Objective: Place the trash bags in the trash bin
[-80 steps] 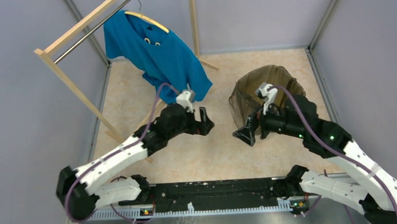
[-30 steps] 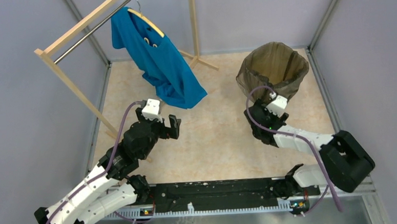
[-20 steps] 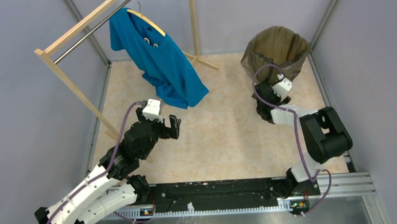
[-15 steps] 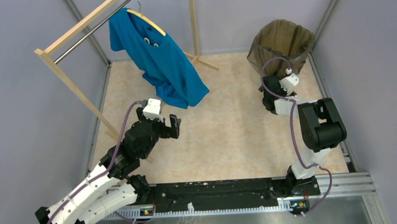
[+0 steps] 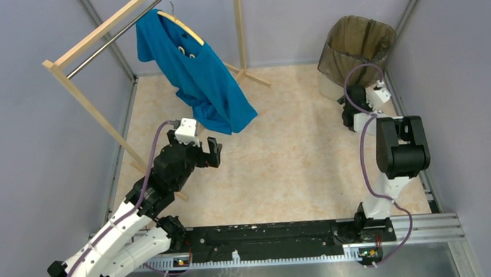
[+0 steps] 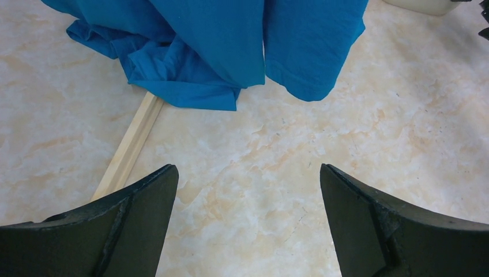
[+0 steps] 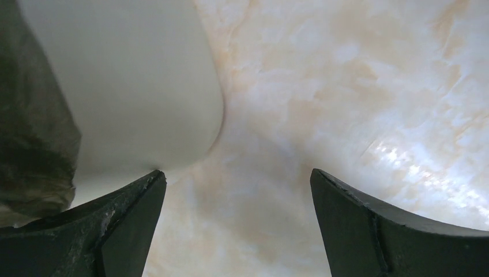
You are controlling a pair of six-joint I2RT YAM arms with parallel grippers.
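The trash bin (image 5: 327, 85) stands in the far right corner, close to the walls. The brown see-through trash bag (image 5: 356, 41) lies in and over its rim, draped down the sides. My right gripper (image 5: 347, 106) is low beside the bin's near side. In the right wrist view it (image 7: 236, 172) is open with only floor between the fingers; its left fingertip (image 7: 144, 187) is at the cream bin wall (image 7: 132, 86), and the bag's hem (image 7: 32, 115) hangs at the left. My left gripper (image 5: 213, 154) hovers open over bare floor (image 6: 247, 167).
A wooden clothes rack (image 5: 82, 99) fills the far left. A blue shirt (image 5: 205, 77) hangs from it on a hanger, its hem reaching the floor (image 6: 230, 46). The rack's foot bar (image 6: 127, 147) runs under my left wrist. Grey walls enclose the floor.
The bin with the bag on it has slid from mid-right into the far right corner, my right gripper following it. The left arm has pulled back toward its base and now barely moves.
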